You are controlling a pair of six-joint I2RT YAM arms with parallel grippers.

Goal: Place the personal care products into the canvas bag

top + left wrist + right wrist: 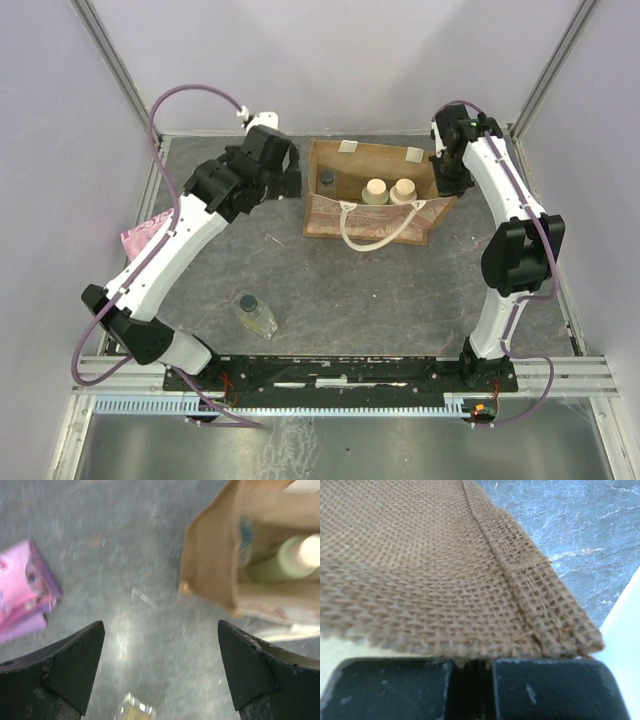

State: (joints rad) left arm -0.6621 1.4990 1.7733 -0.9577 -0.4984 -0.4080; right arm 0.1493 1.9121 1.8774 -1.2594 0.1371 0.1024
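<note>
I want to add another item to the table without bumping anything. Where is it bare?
Bare: the middle, between the clear bottle and the bag, and the right side toward the right arm. Crowded: the far left, around the pink packet and left arm.

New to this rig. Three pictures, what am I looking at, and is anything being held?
Two white robot arms are bolted at the table's near edge. One picture looks down from above; the other two come from cameras on each wrist. The left gripper is open and empty, beside the canvas bag. The right gripper is shut on the bag's woven edge. Three bottles stand inside the bag; one clear bottle lies on the table. A pink packet sits at the left edge.
</note>
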